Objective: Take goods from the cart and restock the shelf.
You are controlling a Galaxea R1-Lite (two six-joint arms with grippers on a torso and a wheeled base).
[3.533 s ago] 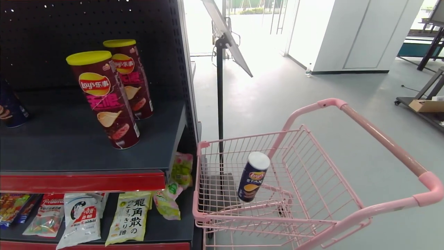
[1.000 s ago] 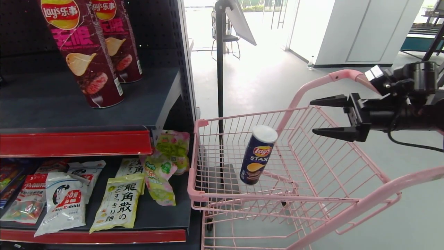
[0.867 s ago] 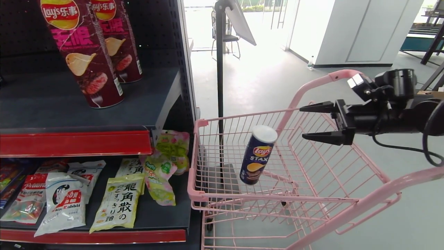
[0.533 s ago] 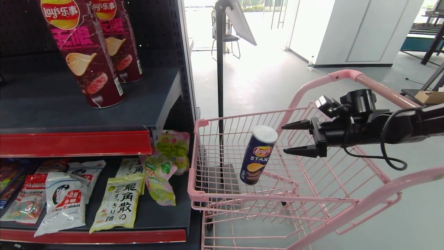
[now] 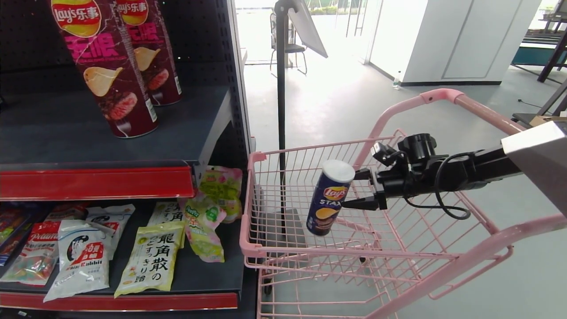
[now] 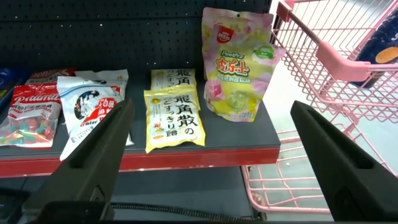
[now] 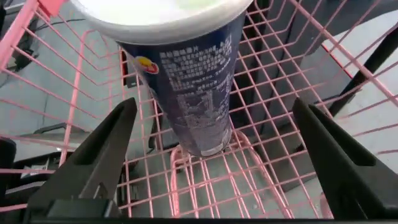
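Observation:
A dark blue chips can [image 5: 330,197] with a white lid stands tilted in the pink wire cart [image 5: 253,248]. My right gripper [image 5: 353,190] is open at the can's upper part, its fingers reaching to either side of it. The right wrist view has the can [image 7: 186,81] between the two spread fingers [image 7: 93,168]; contact cannot be made out. My left gripper [image 6: 211,155] is open with nothing in it, low in front of the bottom shelf. Two tall maroon chips cans [image 5: 106,66] stand on the dark upper shelf [image 5: 66,141].
Several snack bags [image 5: 153,259] lie on the bottom shelf [image 6: 205,149], with a green-pink bag [image 6: 236,62] leaning at its end next to the cart. A black stand pole [image 5: 280,133] rises behind the cart. The pink handle bar [image 5: 483,113] runs along the cart's right side.
My right gripper has come in from the right, over the cart's far side, and now has its open fingers around the blue can. The can has not moved.

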